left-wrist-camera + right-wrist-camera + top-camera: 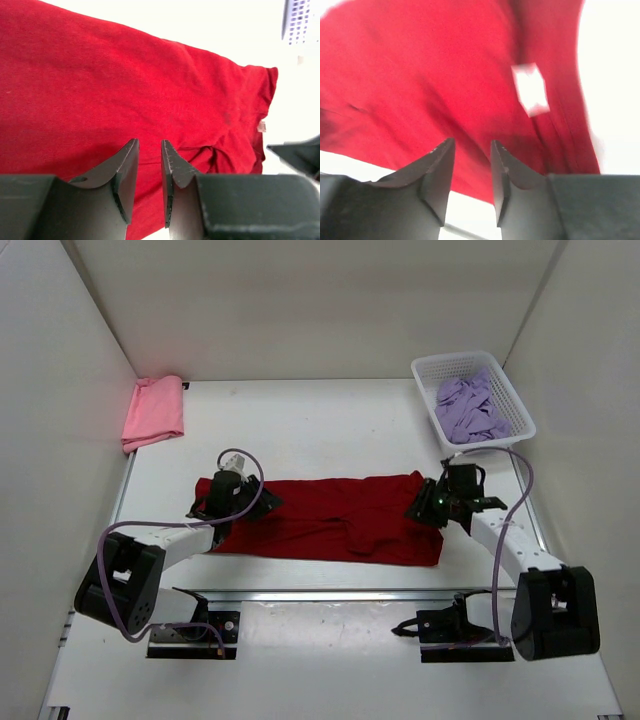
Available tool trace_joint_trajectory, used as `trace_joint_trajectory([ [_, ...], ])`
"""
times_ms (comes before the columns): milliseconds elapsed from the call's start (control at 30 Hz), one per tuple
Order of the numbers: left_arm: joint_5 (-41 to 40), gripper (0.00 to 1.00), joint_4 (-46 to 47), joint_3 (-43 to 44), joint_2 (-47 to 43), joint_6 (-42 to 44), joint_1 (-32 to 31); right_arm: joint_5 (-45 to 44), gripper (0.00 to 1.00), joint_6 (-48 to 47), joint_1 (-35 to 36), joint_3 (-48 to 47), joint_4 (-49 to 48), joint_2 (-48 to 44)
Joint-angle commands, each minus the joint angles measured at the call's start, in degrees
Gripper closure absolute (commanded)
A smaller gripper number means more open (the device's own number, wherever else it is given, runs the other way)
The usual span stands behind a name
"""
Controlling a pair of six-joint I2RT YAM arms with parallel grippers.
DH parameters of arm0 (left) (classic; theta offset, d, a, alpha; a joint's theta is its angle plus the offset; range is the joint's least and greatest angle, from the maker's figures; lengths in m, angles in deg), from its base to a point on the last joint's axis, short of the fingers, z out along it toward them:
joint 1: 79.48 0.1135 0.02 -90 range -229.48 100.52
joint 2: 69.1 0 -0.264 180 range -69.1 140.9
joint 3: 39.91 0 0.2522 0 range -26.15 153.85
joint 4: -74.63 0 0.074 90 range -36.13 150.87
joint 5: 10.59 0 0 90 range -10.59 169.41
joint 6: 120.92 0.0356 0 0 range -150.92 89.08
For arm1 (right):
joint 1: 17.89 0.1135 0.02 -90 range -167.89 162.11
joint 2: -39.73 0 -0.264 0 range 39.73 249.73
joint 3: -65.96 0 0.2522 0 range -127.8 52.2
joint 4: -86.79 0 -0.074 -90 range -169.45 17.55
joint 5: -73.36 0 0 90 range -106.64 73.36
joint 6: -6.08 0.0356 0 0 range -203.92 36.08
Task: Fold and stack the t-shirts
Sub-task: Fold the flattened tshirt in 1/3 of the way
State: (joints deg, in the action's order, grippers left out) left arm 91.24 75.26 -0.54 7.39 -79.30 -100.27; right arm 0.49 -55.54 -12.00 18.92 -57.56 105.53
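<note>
The dark red t-shirt (330, 517) lies spread flat across the middle of the table, folded lengthwise, and fills both wrist views (125, 90) (430, 85). A white label (531, 89) shows on it. My left gripper (243, 498) hovers over the shirt's left end, jaws slightly apart and empty (149, 150). My right gripper (428, 502) hovers over the shirt's right end, jaws slightly apart and empty (472, 147). The pink t-shirt (154, 411) lies folded at the far left. The lavender shirt (472, 409) lies crumpled in the basket.
A white mesh basket (520, 410) stands at the far right corner. White walls enclose the table on three sides. A metal rail runs along the near edge in front of the arm bases.
</note>
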Motion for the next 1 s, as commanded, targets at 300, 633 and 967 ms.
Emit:
trace_joint_trajectory([
  [300, 2.75, 0.63, 6.25, 6.13, 4.98, -4.79, -0.47, -9.39, 0.70, -2.89, -2.55, -13.83, -27.60, 21.12],
  [633, 3.27, 0.65, 9.58, 11.57, 16.93, -6.29, 0.05, -15.01, 0.70, -5.53, -0.97, -18.93, -22.42, 26.58],
  [967, 4.33, 0.65, 11.79, 10.17, 20.36, -7.69, 4.09, -10.97, 0.79, -4.82, -2.72, -19.19, -22.86, 29.38],
])
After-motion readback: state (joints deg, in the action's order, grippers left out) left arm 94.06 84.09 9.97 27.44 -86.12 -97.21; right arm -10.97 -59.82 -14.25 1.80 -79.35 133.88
